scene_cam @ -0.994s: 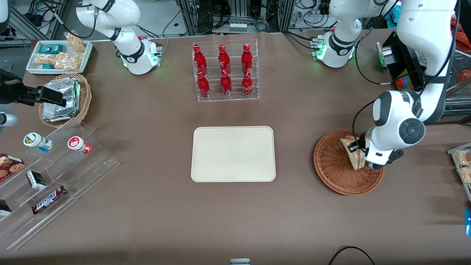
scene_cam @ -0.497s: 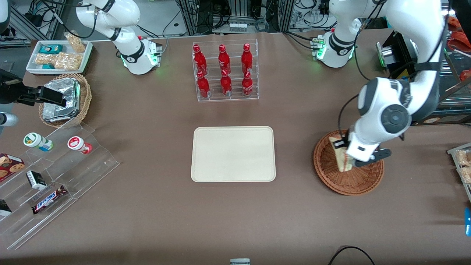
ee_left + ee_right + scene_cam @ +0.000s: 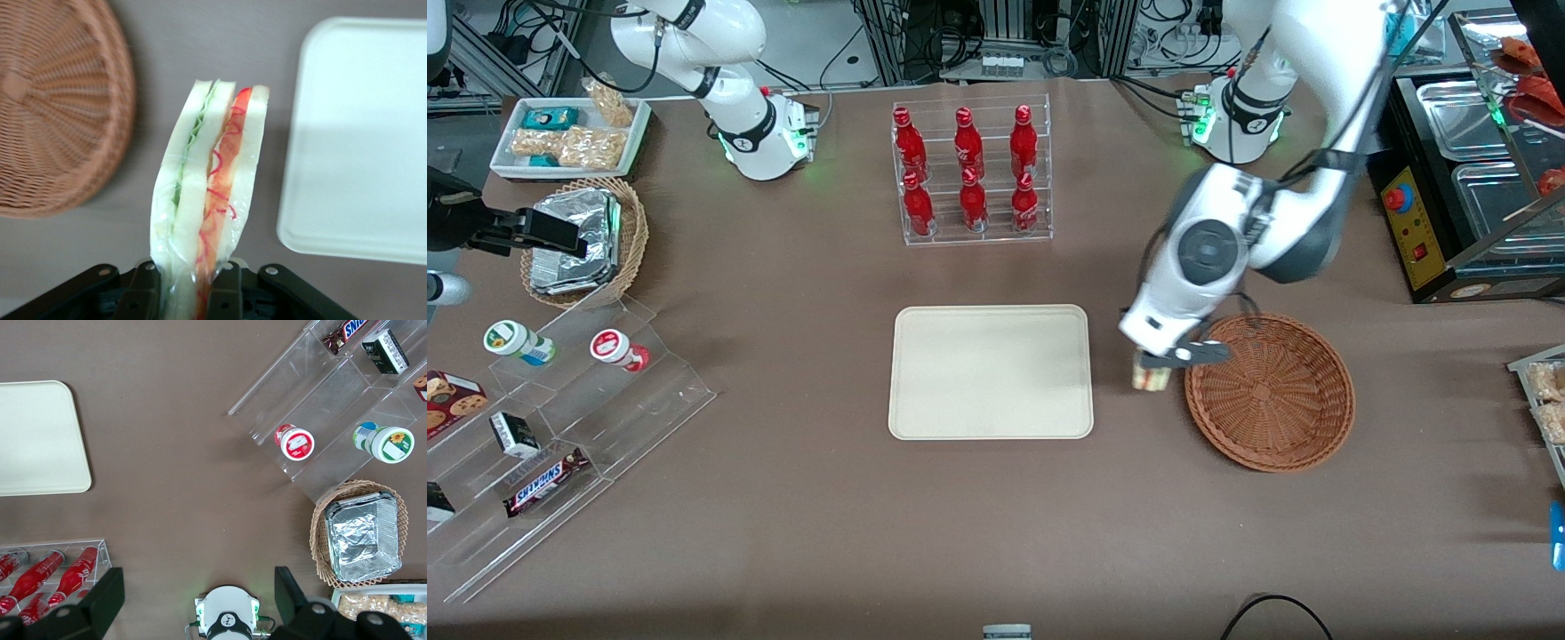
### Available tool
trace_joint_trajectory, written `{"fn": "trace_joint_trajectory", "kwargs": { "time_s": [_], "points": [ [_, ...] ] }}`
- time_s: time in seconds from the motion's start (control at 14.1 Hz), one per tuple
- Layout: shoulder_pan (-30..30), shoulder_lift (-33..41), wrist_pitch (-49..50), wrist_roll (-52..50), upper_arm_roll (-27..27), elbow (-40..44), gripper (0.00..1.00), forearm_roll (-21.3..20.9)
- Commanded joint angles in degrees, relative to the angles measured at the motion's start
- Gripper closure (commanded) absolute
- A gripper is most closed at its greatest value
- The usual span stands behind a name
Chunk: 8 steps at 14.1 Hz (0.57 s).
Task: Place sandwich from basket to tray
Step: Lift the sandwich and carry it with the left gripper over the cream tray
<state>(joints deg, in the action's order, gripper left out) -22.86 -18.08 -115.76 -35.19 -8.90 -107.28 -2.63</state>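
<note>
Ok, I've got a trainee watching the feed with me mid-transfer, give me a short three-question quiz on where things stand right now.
1. True or false: the sandwich is lying in the basket.
2. What is the gripper doing? A) hanging open above the basket B) shut on the sandwich, above bare table between the basket and the tray C) setting the sandwich down on the tray
3. Fill in: the tray holds ____.

Key
1. False. The sandwich is clamped between the fingers, clear of the basket.
2. B
3. Nothing. The sandwich is not on it yet.
</note>
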Motion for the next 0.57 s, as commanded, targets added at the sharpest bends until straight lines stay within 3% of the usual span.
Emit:
{"fn": "trace_joint_trajectory", "kwargs": {
  "time_s": [0.0, 0.5],
  "points": [
    [-4.8, -3.6, 0.8, -3.7, 0.8, 4.7, 0.89, 0.2],
    [-14.1, -15.7, 0.8, -17.5, 0.8, 18.1, 0.88, 0.6]
  ]
}}
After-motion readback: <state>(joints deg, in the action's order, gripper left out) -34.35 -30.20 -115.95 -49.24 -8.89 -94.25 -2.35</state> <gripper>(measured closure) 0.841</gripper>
